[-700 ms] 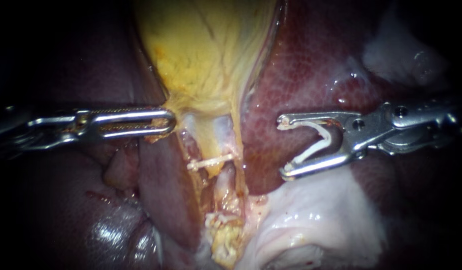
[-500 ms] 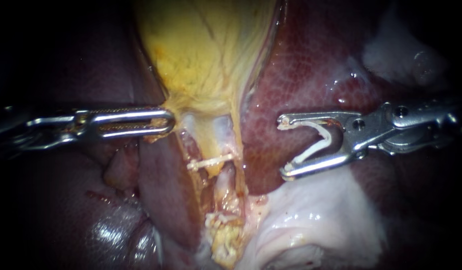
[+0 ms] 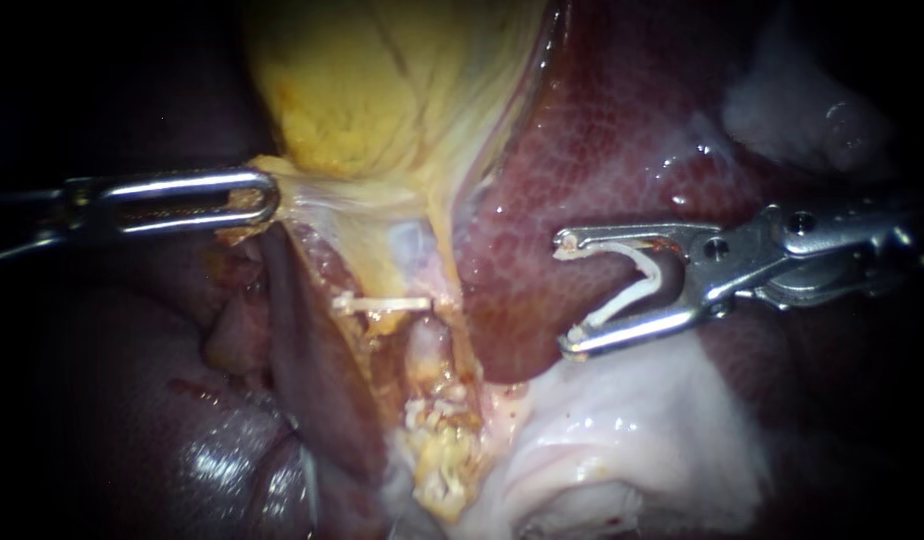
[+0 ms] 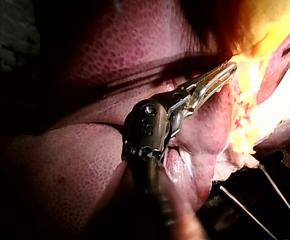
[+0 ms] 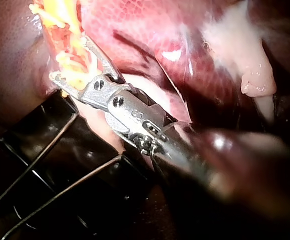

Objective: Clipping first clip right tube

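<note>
Nearest the endoscope lies a fold of pale, glistening tissue (image 3: 622, 450). Just beside it is a crumbly yellow-white stump (image 3: 437, 465) at the foot of the dissected strip. From that stump a pale pink tube (image 3: 428, 345) rises. A closed clip (image 3: 382, 302) lies crosswise at the tube's upper end and reaches over the yellowish strand beside it. Whether this is the right tube cannot be told from the view.

The right instrument (image 3: 564, 297) hovers well apart from the tube, over the lower edge of the liver (image 3: 602, 150), where the dark red surface meets the pale fold. Its jaws stand wide. An open clip (image 3: 637, 285), a white V, sits in them with one leg along each jaw, so both jaws hold it. In the right wrist view the same instrument (image 5: 68, 57) points its spread jaws at yellow and red shreds of tissue. A black frame (image 5: 39, 145) strung with thin metal rods lies under it.

Farther back, the left instrument (image 3: 270, 198) has its slotted jaws pressed together on the lower corner of the gallbladder (image 3: 382, 90). A thin yellowish membrane (image 3: 332, 205) stretches taut from the jaws toward the clipped strand. The left wrist view shows this instrument (image 4: 229, 68) with its jaws closed and the tip buried in bright yellow tissue. Behind everything, the yellow gallbladder wall lies against the mottled liver.
</note>
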Robot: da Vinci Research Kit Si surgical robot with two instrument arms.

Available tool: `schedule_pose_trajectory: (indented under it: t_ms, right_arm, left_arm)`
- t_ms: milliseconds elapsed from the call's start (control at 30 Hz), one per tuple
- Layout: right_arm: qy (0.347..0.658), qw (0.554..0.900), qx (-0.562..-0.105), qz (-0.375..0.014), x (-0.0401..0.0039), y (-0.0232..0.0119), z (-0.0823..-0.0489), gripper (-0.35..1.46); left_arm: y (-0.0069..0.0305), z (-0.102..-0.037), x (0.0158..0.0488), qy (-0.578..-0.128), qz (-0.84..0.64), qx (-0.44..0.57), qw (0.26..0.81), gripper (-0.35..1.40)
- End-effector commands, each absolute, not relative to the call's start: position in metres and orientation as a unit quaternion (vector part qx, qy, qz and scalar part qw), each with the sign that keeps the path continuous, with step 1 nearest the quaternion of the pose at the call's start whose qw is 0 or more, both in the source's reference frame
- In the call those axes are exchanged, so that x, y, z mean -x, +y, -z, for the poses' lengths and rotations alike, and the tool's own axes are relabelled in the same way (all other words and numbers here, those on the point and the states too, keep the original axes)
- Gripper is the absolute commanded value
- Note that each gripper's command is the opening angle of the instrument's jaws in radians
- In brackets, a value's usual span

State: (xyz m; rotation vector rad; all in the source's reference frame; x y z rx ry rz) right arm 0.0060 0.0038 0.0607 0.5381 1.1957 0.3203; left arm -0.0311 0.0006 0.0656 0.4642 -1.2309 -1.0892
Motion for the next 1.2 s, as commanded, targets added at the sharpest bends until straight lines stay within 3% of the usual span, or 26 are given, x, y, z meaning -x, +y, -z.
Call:
schedule_pose_trajectory:
  t_ms: [33,133,600,1000,1200]
  right_arm:
    - [0.554,0.78,-0.252,-0.144,-0.0062,0.0035,-0.0611,0.6]
    - [0.557,0.776,-0.26,-0.139,-0.0071,0.0023,-0.0628,0.6]
    - [0.515,0.778,-0.326,-0.153,-0.0097,-0.0015,-0.0734,0.58]
    - [0.508,0.771,-0.348,-0.164,-0.0125,-0.0016,-0.077,0.58]
    - [0.504,0.752,-0.391,-0.166,-0.0138,-0.0019,-0.0779,0.56]
  left_arm:
    - [0.0006,-0.0656,0.0312,-0.543,0.481,-0.204,0.657,-0.35]
    - [0.0006,-0.0656,0.0311,-0.543,0.48,-0.204,0.657,-0.35]
    - [0.0004,-0.0653,0.0311,-0.543,0.481,-0.204,0.657,-0.35]
    - [0.0002,-0.0653,0.0312,-0.543,0.481,-0.203,0.658,-0.35]
    - [0.0002,-0.0653,0.0313,-0.543,0.481,-0.203,0.658,-0.35]
